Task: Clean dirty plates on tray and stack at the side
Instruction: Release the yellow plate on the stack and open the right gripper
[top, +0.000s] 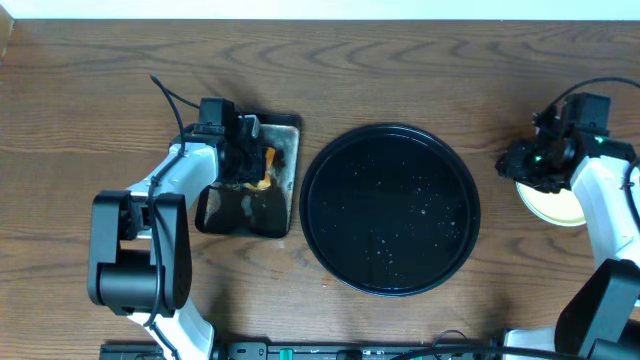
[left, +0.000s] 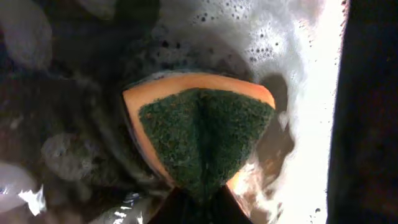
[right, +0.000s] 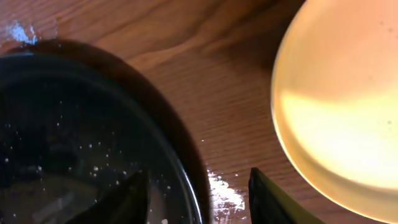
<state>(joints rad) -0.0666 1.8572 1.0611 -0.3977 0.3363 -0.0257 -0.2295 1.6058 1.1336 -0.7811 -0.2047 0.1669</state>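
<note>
Overhead, the round glossy black tray (top: 390, 210) is seen speckled with droplets, a smooth pale yellow plate (top: 553, 205) right of it, partly hidden by the right arm (top: 605, 190). A folded sponge (left: 199, 137), coarse green on orange, is pinched by the left gripper (left: 194, 205) over foam (left: 267, 37); the right gripper (right: 199, 180) is held open.
</note>
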